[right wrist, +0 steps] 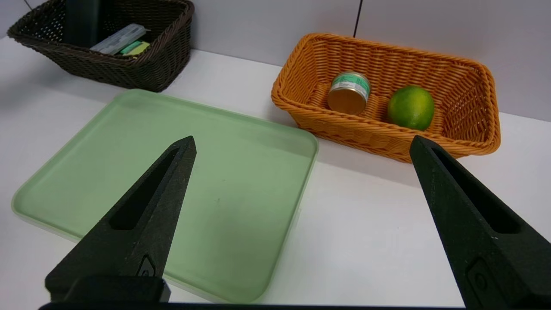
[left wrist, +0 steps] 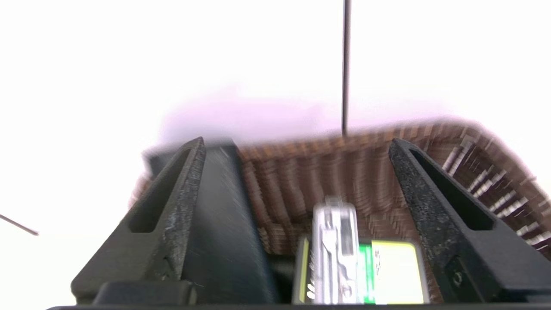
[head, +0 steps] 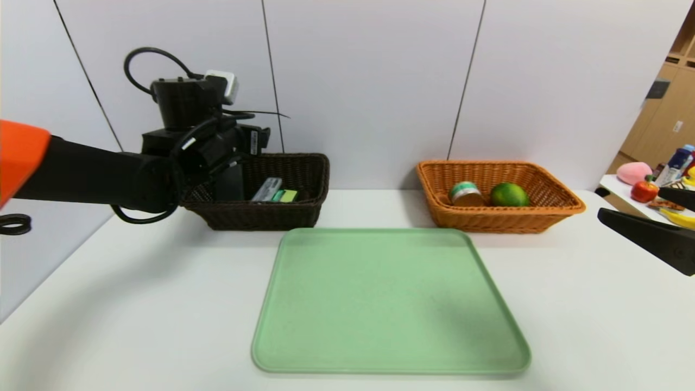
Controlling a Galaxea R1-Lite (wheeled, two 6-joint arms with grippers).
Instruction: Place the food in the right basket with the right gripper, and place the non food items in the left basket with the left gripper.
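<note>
My left gripper is open above the dark brown left basket, its arm reaching in from the left. In the basket the black fabric pouch stands on end against one finger. The clear-grey cutlery case lies on the green and yellow pack. The orange right basket holds the tin can on its side and the lime. My right gripper is open and empty, over the table at the far right.
A light green tray lies bare in the middle of the white table, in front of both baskets. The wall stands right behind the baskets. A side table with toy fruit and bottles is at the far right.
</note>
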